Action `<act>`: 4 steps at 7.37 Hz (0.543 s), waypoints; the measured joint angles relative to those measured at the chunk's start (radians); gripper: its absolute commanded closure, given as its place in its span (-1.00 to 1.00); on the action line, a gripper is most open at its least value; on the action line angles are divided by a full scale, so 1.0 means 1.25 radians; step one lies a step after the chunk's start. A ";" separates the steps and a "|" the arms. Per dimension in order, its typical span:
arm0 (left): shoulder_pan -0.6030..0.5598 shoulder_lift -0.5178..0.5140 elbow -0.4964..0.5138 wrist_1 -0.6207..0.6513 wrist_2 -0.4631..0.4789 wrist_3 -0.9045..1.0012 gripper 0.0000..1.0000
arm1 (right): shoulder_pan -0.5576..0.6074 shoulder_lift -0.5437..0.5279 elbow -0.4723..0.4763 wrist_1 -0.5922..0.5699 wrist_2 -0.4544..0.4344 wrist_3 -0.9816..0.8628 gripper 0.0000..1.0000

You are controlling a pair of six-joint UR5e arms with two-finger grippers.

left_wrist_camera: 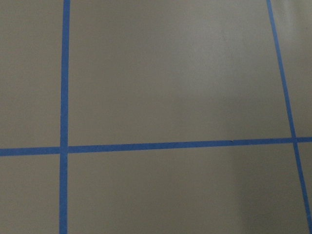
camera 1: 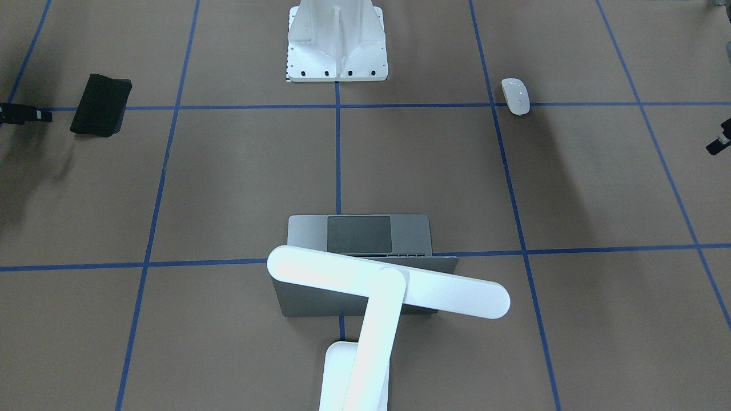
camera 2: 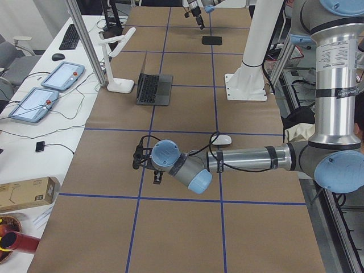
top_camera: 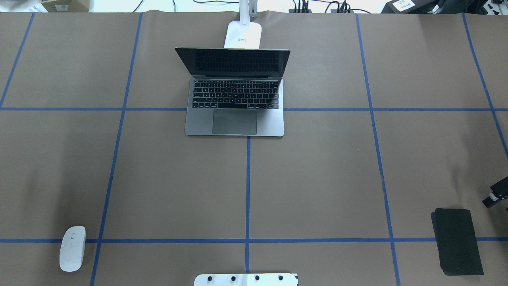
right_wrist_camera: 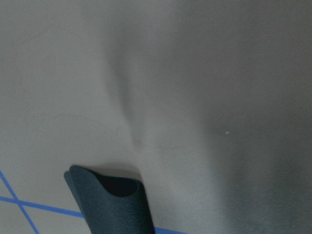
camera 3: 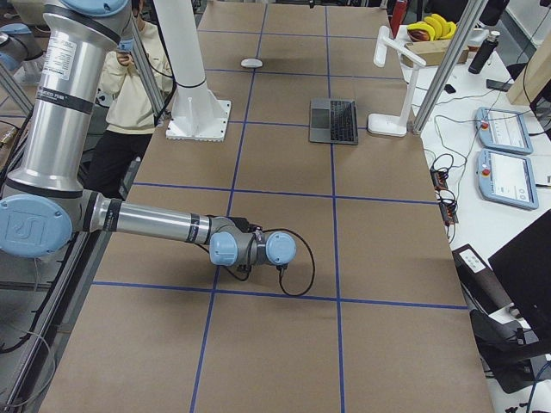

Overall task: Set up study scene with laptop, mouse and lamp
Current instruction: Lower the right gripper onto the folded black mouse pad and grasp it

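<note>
The laptop (top_camera: 236,95) stands open at the table's far centre, its keyboard towards the robot; it also shows in the front view (camera 1: 354,234). The lamp (camera 1: 388,282) stands behind the laptop with its bar head over the lid, its base (top_camera: 243,35) at the far edge. The mouse (top_camera: 72,248) lies at the near left, also in the front view (camera 1: 515,96). Only the tip of my left gripper (camera 1: 718,141) shows, well right of the mouse in that view. My right gripper (top_camera: 494,194) shows at the edge. The left one is open; I cannot tell if the right one is.
A thin black mat (top_camera: 456,240) lies at the near right, just beside my right gripper; a dark rounded edge (right_wrist_camera: 109,204) shows in the right wrist view. The white bolted pedestal (camera 1: 337,45) stands at the near centre. Blue tape lines cross the brown table (top_camera: 317,178).
</note>
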 measured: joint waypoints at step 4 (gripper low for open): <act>-0.036 0.005 0.007 0.002 -0.026 0.063 -0.99 | -0.152 -0.003 0.050 -0.001 -0.025 0.058 -0.99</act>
